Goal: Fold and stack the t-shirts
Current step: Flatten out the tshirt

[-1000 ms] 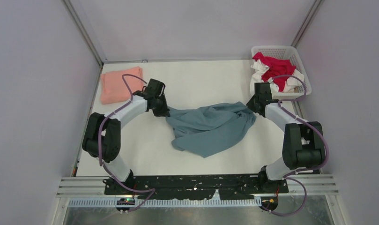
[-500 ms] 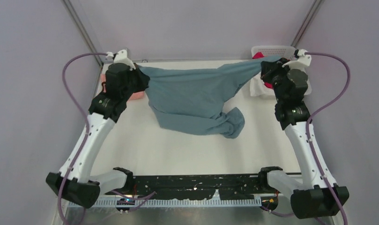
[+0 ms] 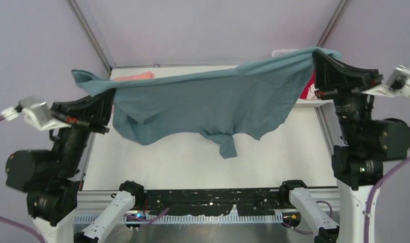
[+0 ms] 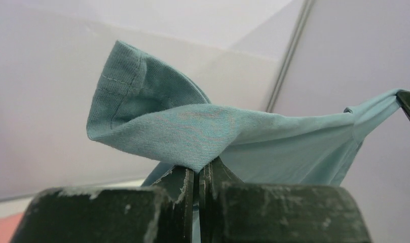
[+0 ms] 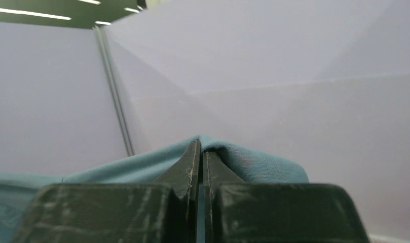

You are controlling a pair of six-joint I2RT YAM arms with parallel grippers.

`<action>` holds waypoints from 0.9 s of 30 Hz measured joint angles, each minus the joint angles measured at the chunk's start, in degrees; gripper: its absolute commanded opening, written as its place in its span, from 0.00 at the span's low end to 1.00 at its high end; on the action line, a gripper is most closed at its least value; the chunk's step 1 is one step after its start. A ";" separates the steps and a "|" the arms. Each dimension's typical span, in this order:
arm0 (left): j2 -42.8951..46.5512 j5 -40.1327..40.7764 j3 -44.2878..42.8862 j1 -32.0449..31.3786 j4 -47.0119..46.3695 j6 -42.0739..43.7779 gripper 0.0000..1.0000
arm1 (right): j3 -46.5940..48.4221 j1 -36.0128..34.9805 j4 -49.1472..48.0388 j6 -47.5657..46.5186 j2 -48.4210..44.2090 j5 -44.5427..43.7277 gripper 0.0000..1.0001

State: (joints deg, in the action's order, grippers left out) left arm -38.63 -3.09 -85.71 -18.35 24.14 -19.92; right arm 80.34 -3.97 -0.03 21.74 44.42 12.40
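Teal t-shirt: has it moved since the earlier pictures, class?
Yes. The teal t-shirt was lifted off the table, where it lay crumpled, and hangs spread above it.

white table [image 3: 192, 162]; pink t-shirt [image 3: 137, 77] far-left corner; basket [image 3: 281, 51] far-right

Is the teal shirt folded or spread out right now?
Spread, not folded. The teal shirt hangs stretched in the air between the left gripper and right gripper, each shut on an edge.

I see the teal t-shirt [image 3: 208, 104] stretched wide in mid-air, top edge taut, lower cloth and one sleeve hanging loose. Behind its left end peeks the salmon-pink t-shirt [image 3: 134, 76], apparently folded flat; most of it is hidden.
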 measured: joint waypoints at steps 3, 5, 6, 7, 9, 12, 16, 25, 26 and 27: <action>4.42 -2.60 -1.70 0.00 -0.33 0.92 0.00 | 5.35 0.00 1.51 -0.98 -2.40 2.16 0.05; 6.29 -3.74 -3.23 0.00 -0.22 1.29 0.00 | 9.84 0.00 2.43 -1.77 -3.67 3.39 0.05; 6.88 -4.37 -4.33 0.00 -0.13 1.42 0.00 | 12.52 0.00 2.62 -2.25 -3.98 3.87 0.05; 7.19 -4.98 -5.55 0.00 -0.11 1.53 0.00 | 15.28 0.00 2.95 -2.67 -4.09 4.28 0.05; 7.28 -6.36 -8.22 0.00 -0.13 1.77 0.00 | 19.87 0.02 3.28 -3.48 -4.07 4.79 0.05; 7.26 -8.11 -10.51 0.00 -0.13 1.81 0.00 | 26.49 0.09 4.52 -4.33 -3.13 5.14 0.06; 6.80 -8.17 -11.10 0.00 -0.13 1.81 0.00 | 32.87 0.11 5.25 -5.14 0.42 5.33 0.05; -6.45 6.95 -5.79 -0.02 -1.29 2.05 0.05 | 26.58 0.04 0.09 -8.22 16.50 2.86 0.05; -9.49 9.35 -4.55 -0.02 -1.51 2.05 0.09 | 24.96 0.02 -0.63 -8.44 18.71 2.27 0.05; -13.00 11.67 -3.19 -0.02 -1.62 2.05 0.16 | 22.21 -0.02 -2.12 -8.83 21.94 1.29 0.05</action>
State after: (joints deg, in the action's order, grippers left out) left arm -51.64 8.58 -88.90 -18.37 22.52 -17.87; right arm 102.54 -3.99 -2.15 12.91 66.37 13.69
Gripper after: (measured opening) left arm 0.039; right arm 0.073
